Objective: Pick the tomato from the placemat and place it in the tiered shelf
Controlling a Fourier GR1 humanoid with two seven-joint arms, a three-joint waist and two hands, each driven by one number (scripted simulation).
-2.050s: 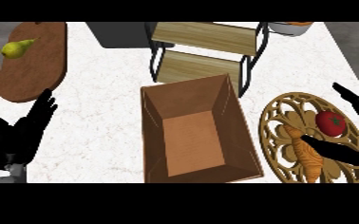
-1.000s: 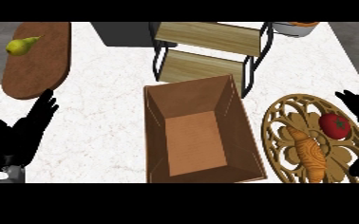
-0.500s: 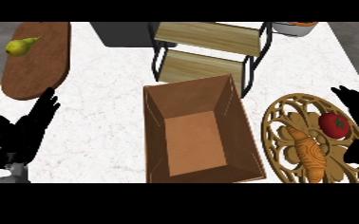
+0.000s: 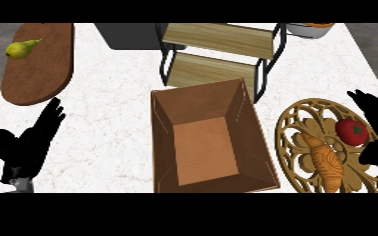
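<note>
The red tomato (image 4: 351,131) lies on the round woven placemat (image 4: 294,130) at the right, beside a croissant (image 4: 325,161). My right hand (image 4: 364,100) comes in from the right edge; its fingers show just above the tomato and its thumb just below, spread and not closed on it. The tiered shelf (image 4: 219,51), with two wooden levels in a black frame, stands at the top centre. My left hand (image 4: 35,139) rests open at the lower left, fingers up.
A large open wooden box (image 4: 210,141) stands in the middle, between the shelf and the front edge. An oval wooden board (image 4: 40,72) with a pear (image 4: 21,48) lies at the top left. A bowl (image 4: 313,29) stands at the top right.
My right hand's thumb has drawn back from over the placemat toward the right edge. The left hand has shifted slightly downward and to the right. The tomato has not moved on the placemat.
</note>
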